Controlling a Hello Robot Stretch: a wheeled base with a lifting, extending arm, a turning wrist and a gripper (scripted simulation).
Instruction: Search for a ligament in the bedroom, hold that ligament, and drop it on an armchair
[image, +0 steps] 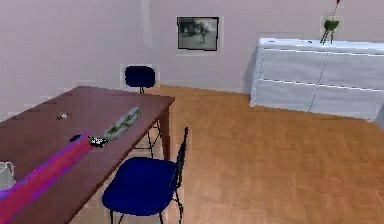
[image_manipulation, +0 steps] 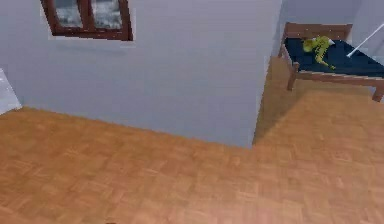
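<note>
A bed (image_manipulation: 352, 64) with a dark wooden frame and a blue mattress stands in a room beyond the grey wall's corner, at the arm side view's upper right. A green and yellow thing (image_manipulation: 318, 48) lies on the mattress near the headboard; I cannot tell what it is. In the forward view a dark wooden table (image: 55, 128) carries a purple strip (image: 50, 170), a small dark object (image: 97, 142) and a flat grey thing (image: 122, 122).
Two blue chairs stand at the table, one near (image: 145, 185) and one far (image: 140, 76). A white dresser (image: 315, 78) with a plant (image: 330, 25) lines the back right wall beside a framed picture (image: 198, 32). A grey wall (image_manipulation: 160, 70) with a window (image_manipulation: 88, 15) faces open wooden floor.
</note>
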